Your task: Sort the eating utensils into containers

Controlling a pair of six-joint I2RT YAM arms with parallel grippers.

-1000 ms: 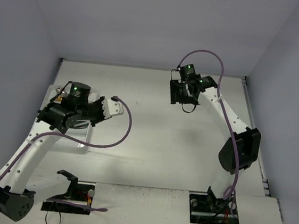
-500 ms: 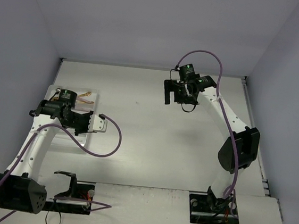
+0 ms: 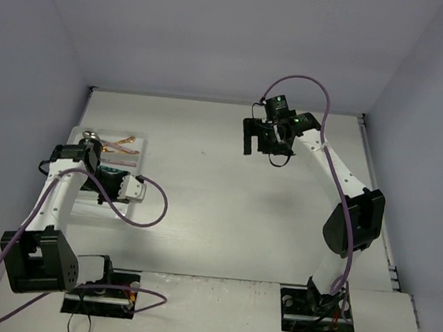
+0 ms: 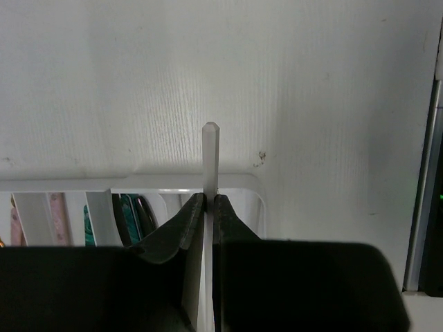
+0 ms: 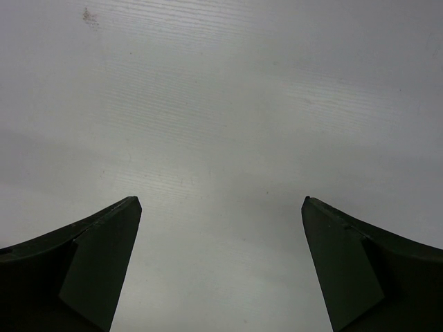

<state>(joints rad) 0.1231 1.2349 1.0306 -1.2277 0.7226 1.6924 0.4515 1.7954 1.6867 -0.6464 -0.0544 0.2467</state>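
The white divided tray [image 3: 78, 130] lies at the left of the table, with gold spoons [image 3: 120, 149] in its far part. My left gripper [image 3: 97, 178] hangs over the tray, shut on a thin pale stick [image 4: 210, 155] that pokes out past the fingertips. In the left wrist view the gripper [image 4: 209, 198] is above the tray's rim [image 4: 145, 183]. A green handle [image 4: 90, 225], a pink handle [image 4: 59, 218] and a black knife [image 4: 142, 214] lie in its compartments. My right gripper [image 3: 260, 144] is open and empty over bare table at the far centre-right; its wrist view [image 5: 220, 200] shows only tabletop.
Grey walls close in the table on the left, back and right. A purple cable [image 3: 150, 206] loops from the left wrist over the table beside the tray. A dark rail [image 4: 432, 207] runs along the right edge of the left wrist view.
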